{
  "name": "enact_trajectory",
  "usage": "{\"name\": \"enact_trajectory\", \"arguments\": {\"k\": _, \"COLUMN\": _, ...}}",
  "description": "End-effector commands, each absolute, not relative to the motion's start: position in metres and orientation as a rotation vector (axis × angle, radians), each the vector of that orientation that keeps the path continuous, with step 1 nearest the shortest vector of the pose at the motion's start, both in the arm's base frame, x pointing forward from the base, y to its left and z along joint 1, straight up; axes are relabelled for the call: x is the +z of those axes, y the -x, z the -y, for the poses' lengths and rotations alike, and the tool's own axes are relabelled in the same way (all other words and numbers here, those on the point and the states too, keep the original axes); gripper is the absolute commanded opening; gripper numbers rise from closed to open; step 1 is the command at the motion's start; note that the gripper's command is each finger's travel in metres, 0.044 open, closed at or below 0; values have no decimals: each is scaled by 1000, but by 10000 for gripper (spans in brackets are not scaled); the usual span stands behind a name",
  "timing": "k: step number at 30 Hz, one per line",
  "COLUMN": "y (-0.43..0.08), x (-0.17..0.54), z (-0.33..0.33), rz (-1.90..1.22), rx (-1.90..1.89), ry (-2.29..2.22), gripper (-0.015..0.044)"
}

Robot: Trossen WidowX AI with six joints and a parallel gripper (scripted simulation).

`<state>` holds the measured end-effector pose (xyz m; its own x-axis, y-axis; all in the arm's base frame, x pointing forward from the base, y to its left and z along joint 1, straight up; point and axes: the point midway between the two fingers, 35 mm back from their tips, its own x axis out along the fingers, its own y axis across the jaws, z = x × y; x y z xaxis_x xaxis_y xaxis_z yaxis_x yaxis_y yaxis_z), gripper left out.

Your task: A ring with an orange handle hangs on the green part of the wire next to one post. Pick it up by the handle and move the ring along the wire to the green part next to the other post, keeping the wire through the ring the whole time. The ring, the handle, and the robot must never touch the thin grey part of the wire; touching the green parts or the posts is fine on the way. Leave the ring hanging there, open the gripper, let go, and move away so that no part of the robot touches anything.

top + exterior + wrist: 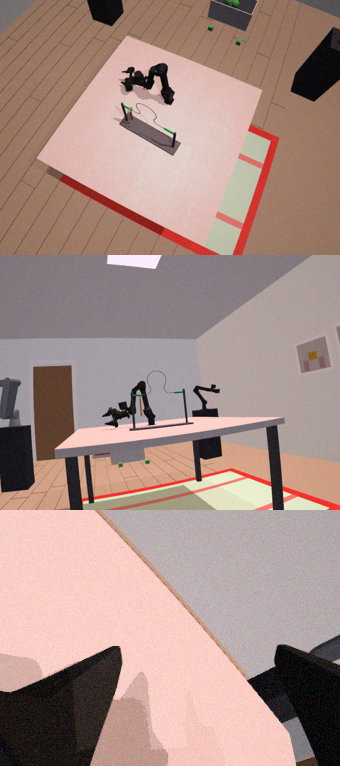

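The ring [130,111] [140,395] hangs on the green part [125,106] [135,395] beside the left post [124,112] [133,415], near that part's inner end. Its orange handle [131,115] [140,407] points down. The thin grey wire [155,114] [165,379] curves up and over to the other green part [169,131] [178,392] at the right post [174,140] [185,407]. My gripper [121,76] [104,419] [199,654] is open and empty, low over the table, apart from the ring and handle. The wrist view shows neither ring nor wire.
The posts stand on a grey base plate [151,132] [162,426] on the pink table [164,186] [219,424] [65,585]. My arm's base stands behind the wire in the exterior view. The table edge crosses the wrist view. Black pedestals [105,12] [16,457] stand off the table.
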<state>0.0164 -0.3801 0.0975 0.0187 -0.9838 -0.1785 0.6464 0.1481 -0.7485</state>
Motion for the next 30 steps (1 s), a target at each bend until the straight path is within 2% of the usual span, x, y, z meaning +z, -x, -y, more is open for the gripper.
{"name": "enact_trajectory", "arguments": {"k": 1, "y": -16, "x": 99, "z": 381, "rz": -786, "rx": -1368, "ry": 545, "gripper": 374}}
{"name": "enact_trajectory", "arguments": {"k": 9, "y": -16, "x": 137, "z": 387, "rz": -684, "rx": -1378, "ry": 620, "gripper": 164}}
{"name": "enact_trajectory", "arguments": {"k": 24, "y": -95, "x": 111, "z": 321, "rz": -506, "rx": -896, "ry": 453, "gripper": 160}}
{"name": "enact_trajectory", "arguments": {"k": 30, "y": -144, "x": 99, "z": 247, "rz": -350, "rx": -546, "ry": 274, "gripper": 160}}
